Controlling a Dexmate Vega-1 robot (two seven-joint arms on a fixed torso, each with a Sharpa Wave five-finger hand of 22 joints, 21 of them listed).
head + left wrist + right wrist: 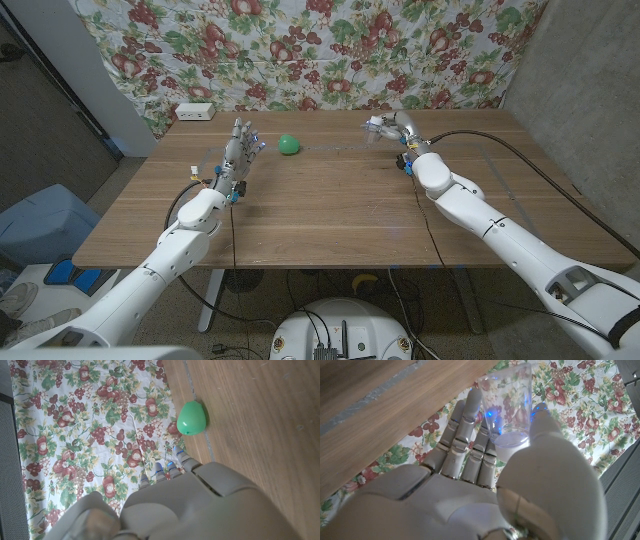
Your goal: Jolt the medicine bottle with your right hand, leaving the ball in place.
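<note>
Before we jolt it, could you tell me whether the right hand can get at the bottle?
Probably yes: the right hand seems already at the clear bottle, and the green ball lies well aside.

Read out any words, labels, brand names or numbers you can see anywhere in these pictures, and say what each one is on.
None can be read.
Medicine bottle held by the right hand: clear, no label showing.
Green ball: plain.
White box at the table's far edge: too small to tell.

Clear medicine bottle (507, 410); green ball (289, 145)
</note>
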